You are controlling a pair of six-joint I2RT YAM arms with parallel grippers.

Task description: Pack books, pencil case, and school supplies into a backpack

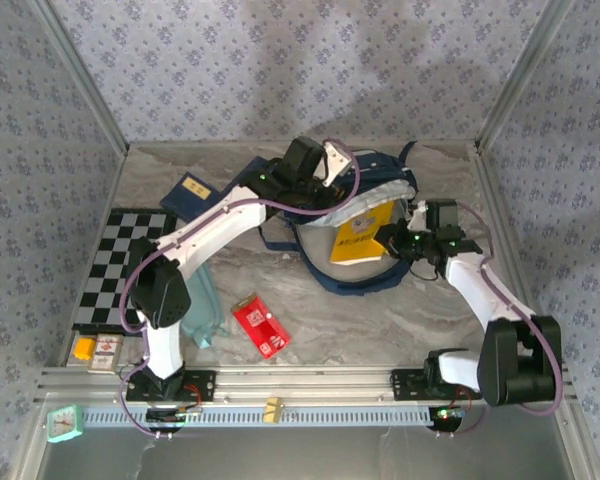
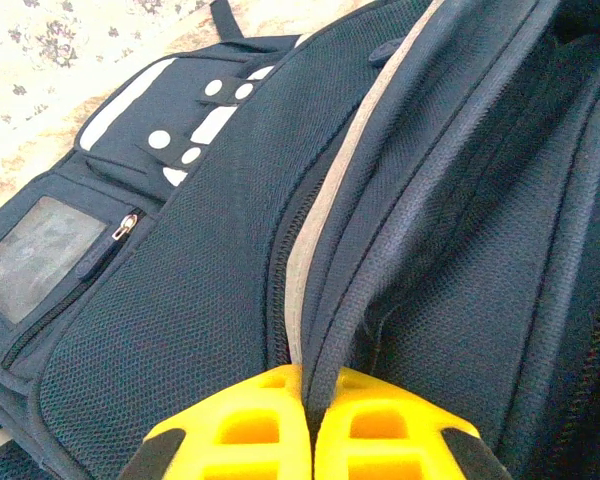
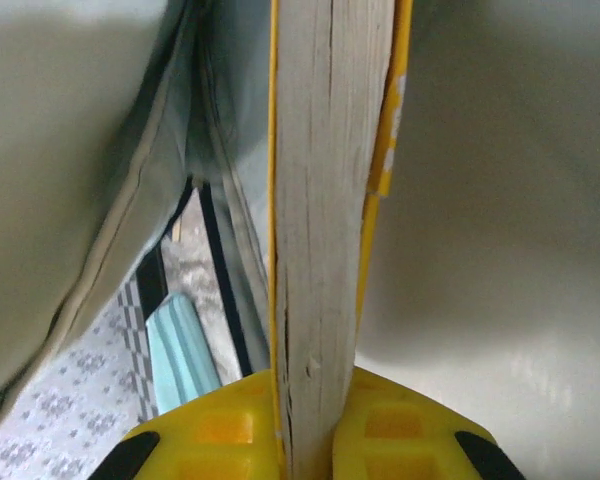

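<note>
**Both grippers clamped at the backpack mouth, yellow book partly inside**

The left arm (image 1: 220,222) reaches diagonally from its base across the table (image 1: 400,320) to the navy backpack (image 1: 375,180). Its wrist bends down over the far lip of the opening. The left gripper (image 2: 310,388) is pinched tight on a fold of navy mesh fabric beside the pale trim line.

The right arm (image 1: 480,285) folds at the elbow and comes in from the right, with its wrist at the bag's mouth. The right gripper (image 3: 310,395) is clamped on the yellow book (image 1: 362,238), one finger on each cover and the page edge between them. The book sits partly inside the opening, with the bag's pale lining (image 3: 80,150) on both sides of it.

A navy book (image 1: 190,190) with a yellow label lies flat on the table left of the backpack, near the far corner of a checkerboard mat (image 1: 115,265). The left forearm crosses above the space between that book and the bag. A dark corner under the forearm may be a second navy book, but the arm hides most of it.

The pale teal pencil case (image 1: 208,300) lies near the left arm's base, partly under its upper link. The red packet (image 1: 260,326) lies just to its right, on bare table in front of the backpack and apart from it. A small orange block (image 1: 83,347) sits at the near left edge of the mat
</note>
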